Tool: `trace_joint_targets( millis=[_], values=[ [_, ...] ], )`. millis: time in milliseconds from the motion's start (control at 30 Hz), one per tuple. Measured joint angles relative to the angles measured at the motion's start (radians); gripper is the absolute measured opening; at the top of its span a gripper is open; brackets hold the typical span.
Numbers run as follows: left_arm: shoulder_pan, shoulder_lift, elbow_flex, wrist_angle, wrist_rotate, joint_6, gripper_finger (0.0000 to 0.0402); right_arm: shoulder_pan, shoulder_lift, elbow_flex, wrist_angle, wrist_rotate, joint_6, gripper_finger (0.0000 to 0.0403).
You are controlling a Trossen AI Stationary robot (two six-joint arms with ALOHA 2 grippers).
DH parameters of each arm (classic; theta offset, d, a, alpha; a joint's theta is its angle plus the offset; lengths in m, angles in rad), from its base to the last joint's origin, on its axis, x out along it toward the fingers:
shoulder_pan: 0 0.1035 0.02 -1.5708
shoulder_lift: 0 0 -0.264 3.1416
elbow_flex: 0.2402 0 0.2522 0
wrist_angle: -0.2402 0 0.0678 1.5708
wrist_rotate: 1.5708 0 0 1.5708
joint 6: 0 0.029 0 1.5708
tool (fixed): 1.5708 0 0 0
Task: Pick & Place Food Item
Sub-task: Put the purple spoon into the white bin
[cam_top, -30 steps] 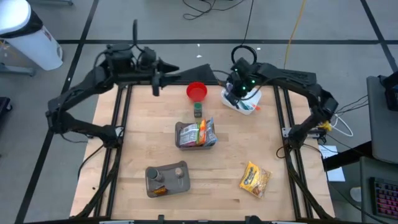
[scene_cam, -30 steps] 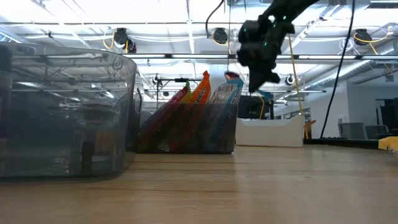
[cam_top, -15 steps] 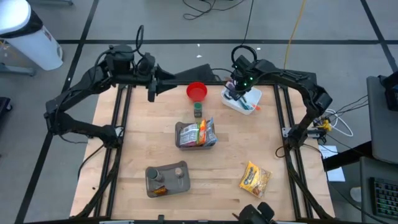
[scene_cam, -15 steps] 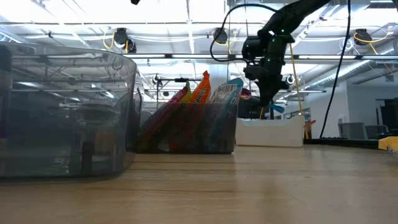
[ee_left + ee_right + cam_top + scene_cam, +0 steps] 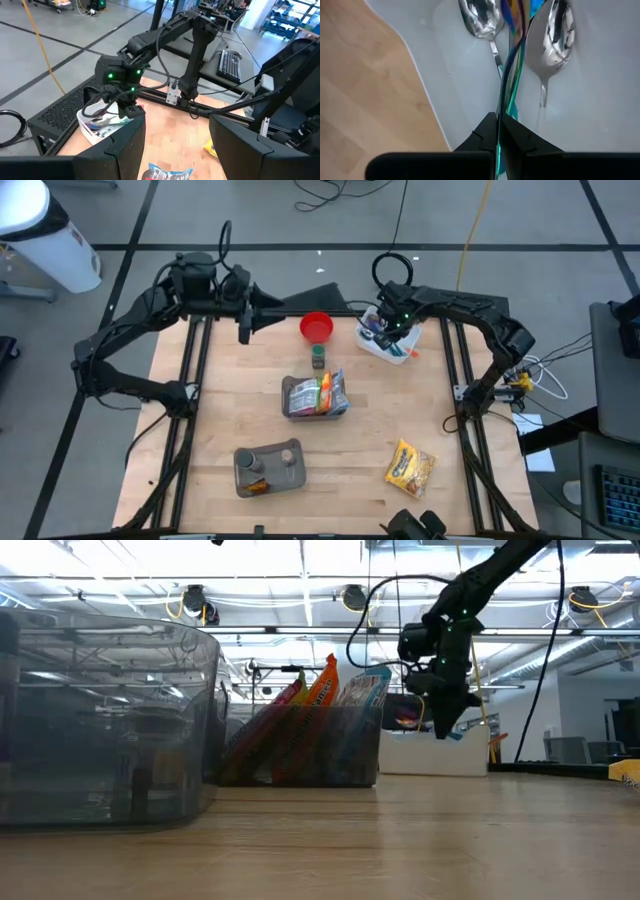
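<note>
My right gripper (image 5: 498, 117) is over the white tray (image 5: 400, 352) at the table's far right, shut on a thin, shiny blue and multicoloured food packet (image 5: 514, 55) that I see edge-on. In the low view the gripper (image 5: 440, 723) is just above the tray's rim (image 5: 440, 745), and a teal tip of the packet (image 5: 453, 734) shows below it. Two metal spoons (image 5: 481, 20) (image 5: 551, 40) lie in the tray. My left gripper (image 5: 177, 150) is open and empty, high over the table's far left (image 5: 245, 328). My right gripper pinches the packet's upper part (image 5: 504, 107) between its two fingers. The fingers come from above and point down into the tray. The packet hangs edge-on below them, between the two spoons. I cannot tell whether its lower end touches the tray.
A clear bin of upright snack packets (image 5: 316, 396) stands mid-table, with a small green-topped jar (image 5: 318, 358) and a red bowl (image 5: 316, 326) beyond it. A grey bin (image 5: 268, 468) is at the near left and a yellow packet (image 5: 410, 467) at the near right.
My right gripper has gone down toward the white tray and a little toward the table's right edge, carrying the packet, which now hangs at the tray's rim.
</note>
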Motion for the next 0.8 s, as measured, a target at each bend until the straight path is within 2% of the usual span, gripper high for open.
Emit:
trace_joint_targets(
  millis=[200, 533, 800],
  values=[
    [0.000, 0.000, 0.000, 0.001, 0.000, -0.004, 0.0230, 0.000, 0.000, -0.068, 0.084, -0.004, 0.021, 0.0000],
    [0.000, 0.000, 0.000, 0.001, 0.000, -0.020, 0.0230, 0.000, 0.000, -0.136, 0.100, -0.010, 0.021, 0.0000],
    [0.000, 0.000, 0.000, 0.001, 0.000, -0.047, 0.0230, 0.002, 0.000, -0.136, 0.157, -0.039, 0.021, 0.0043]
  ],
)
